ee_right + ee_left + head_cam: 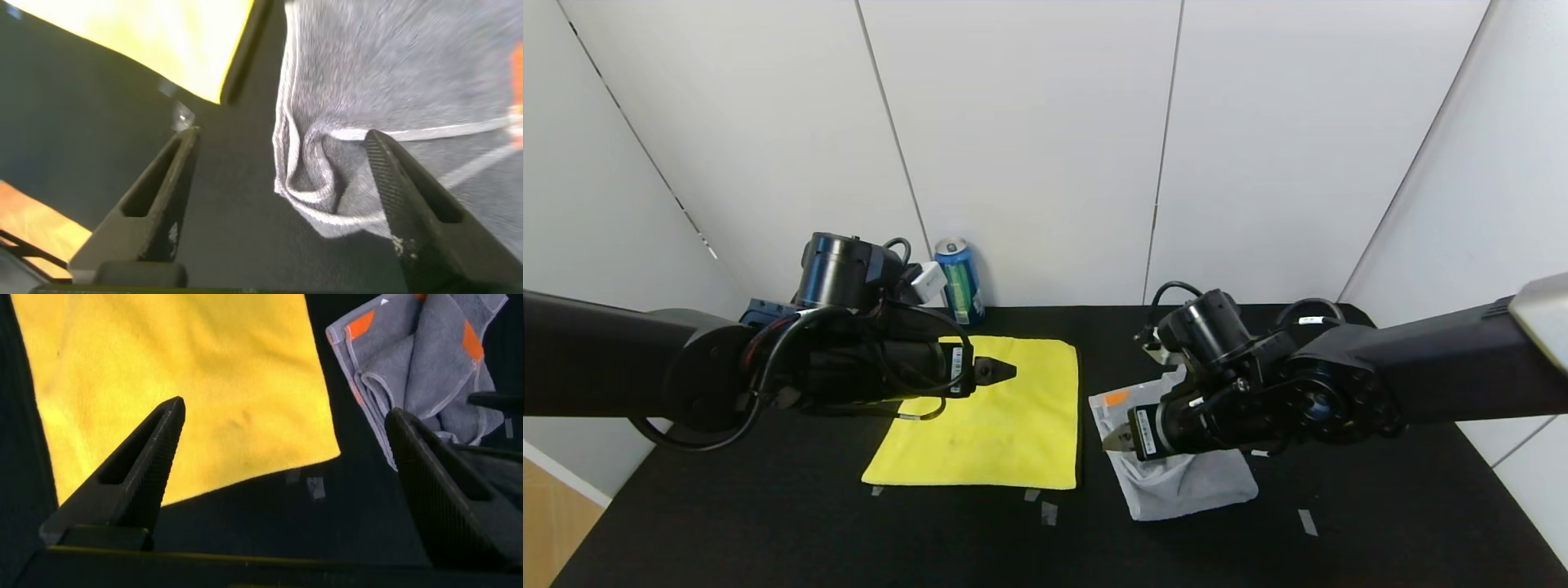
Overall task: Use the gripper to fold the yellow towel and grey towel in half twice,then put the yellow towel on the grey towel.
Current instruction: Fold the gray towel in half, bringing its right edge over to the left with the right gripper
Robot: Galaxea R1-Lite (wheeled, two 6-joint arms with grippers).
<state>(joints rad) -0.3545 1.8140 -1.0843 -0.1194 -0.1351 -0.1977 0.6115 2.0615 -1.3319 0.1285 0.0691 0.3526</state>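
Observation:
The yellow towel (1005, 425) (188, 376) (188, 41) lies flat and spread on the black table, left of centre. My left gripper (1005, 371) (286, 410) hovers above its far half, open, with nothing between its fingers. To the right lies the grey towel (1184, 486) (417, 367) (392, 98), bunched in a rumpled fold with orange patches at its far end. Low over its left edge my right gripper (1117, 437) (282, 136) stands open. A puckered corner of the grey towel lies on the table between the jaws, beside one finger, and is not pinched.
A blue drink can (960, 280) stands at the back of the table against the white wall. Small tape marks (1049, 513) (1307, 521) lie on the black tabletop (768, 523) in front of both towels. A dark strip of table separates the two towels.

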